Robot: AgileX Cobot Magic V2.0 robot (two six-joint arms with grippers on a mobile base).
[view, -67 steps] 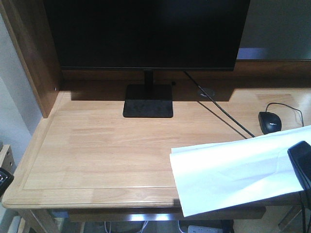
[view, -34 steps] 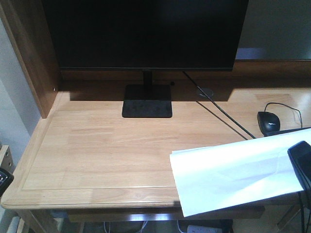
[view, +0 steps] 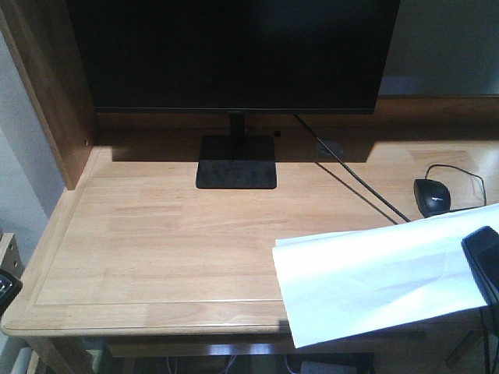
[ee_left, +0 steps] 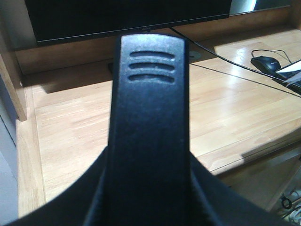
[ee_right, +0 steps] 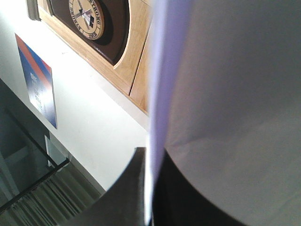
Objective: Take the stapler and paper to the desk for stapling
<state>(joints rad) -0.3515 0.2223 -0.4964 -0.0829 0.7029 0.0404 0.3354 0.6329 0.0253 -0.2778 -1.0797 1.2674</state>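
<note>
The desk [view: 171,234] is a wide light wooden top. The white paper [view: 374,273] stretches over its front right corner and past the front edge. My right gripper [view: 483,261] is shut on the paper's right end. In the right wrist view the paper [ee_right: 235,94] runs edge-on between the two fingers of the right gripper [ee_right: 150,188]. The black stapler [ee_left: 150,117], with three grooves near its tip, fills the left wrist view, and my left gripper [ee_left: 148,188] is shut on it. In the front view only a dark corner of the left gripper [view: 6,287] shows, left of the desk.
A black monitor [view: 234,54] on a flat stand [view: 236,167] occupies the back of the desk. A black mouse [view: 432,195] lies at the right behind the paper, and a cable [view: 359,183] crosses toward it. A wooden side panel [view: 54,101] walls the left end.
The desk and monitor have slid slightly left in the front view. The paper and the right gripper keep the same pose, and the left gripper shows about as much as before.
</note>
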